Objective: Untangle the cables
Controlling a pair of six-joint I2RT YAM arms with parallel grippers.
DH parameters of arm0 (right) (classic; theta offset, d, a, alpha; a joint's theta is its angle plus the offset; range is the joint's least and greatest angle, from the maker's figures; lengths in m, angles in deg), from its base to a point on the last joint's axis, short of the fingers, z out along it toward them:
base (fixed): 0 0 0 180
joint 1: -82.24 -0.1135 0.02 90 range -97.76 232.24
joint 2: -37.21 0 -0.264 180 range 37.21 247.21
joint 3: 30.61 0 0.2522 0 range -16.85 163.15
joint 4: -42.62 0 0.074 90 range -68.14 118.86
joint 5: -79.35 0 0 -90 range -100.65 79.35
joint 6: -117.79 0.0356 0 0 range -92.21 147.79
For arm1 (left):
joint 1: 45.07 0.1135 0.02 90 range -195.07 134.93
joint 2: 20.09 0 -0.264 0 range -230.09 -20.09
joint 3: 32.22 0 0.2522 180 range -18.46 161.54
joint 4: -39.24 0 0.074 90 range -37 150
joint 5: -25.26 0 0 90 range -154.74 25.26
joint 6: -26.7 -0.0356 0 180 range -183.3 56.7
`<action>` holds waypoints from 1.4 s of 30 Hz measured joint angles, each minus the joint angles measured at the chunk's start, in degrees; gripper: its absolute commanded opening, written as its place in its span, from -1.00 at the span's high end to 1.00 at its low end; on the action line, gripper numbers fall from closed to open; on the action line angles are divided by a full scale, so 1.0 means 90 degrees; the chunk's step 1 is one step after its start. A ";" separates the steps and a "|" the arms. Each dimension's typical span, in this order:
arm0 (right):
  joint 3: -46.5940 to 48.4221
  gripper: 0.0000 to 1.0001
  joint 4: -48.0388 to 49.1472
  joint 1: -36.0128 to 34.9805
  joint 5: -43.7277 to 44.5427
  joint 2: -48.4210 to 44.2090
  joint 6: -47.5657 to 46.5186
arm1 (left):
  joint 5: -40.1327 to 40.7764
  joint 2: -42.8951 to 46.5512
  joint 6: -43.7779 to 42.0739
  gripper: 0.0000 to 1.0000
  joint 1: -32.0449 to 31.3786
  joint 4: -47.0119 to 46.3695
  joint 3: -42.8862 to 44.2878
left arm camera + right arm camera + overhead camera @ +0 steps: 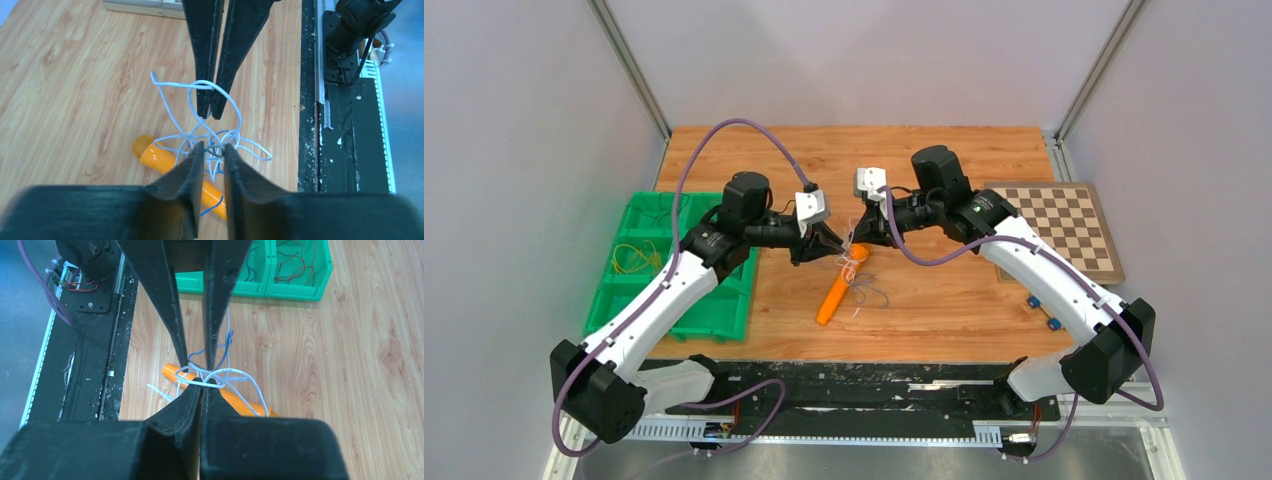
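Observation:
The cables (200,107) are a small knot of thin white and blue wires, lifted well above the wood over an orange marker (159,158). In the top view, the cables (855,268) hang between both grippers at the table's middle. My right gripper (202,385) is shut, with a white loop of the cables (235,374) pinched at its tips. My left gripper (214,149) faces it tip to tip. Its jaws stand a little apart, with strands of the knot in the gap between them. Seen from above, the left gripper (836,249) and the right gripper (861,243) almost touch.
A green bin (719,312) holding more loose wires sits at the left. A chessboard (1064,225) lies at the right, with two small blue pieces (1034,300) in front of it. The black base rail (340,130) runs along the table's near edge.

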 measured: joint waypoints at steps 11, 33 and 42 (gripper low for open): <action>-0.0085 0.94 0.0002 0.0131 0.0061 -0.0007 -0.0012 | 0.0177 0.0177 -0.0158 1.00 -0.0109 0.0219 0.0012; 0.0673 -0.99 0.1178 0.0707 0.0231 -0.0323 0.1991 | 0.0911 -0.0002 0.4447 1.00 0.0182 -0.1596 0.0777; 0.0391 0.22 0.2280 0.0413 0.0964 0.0770 0.2399 | 0.0534 -0.0080 0.5345 1.00 0.0221 -0.2188 0.1141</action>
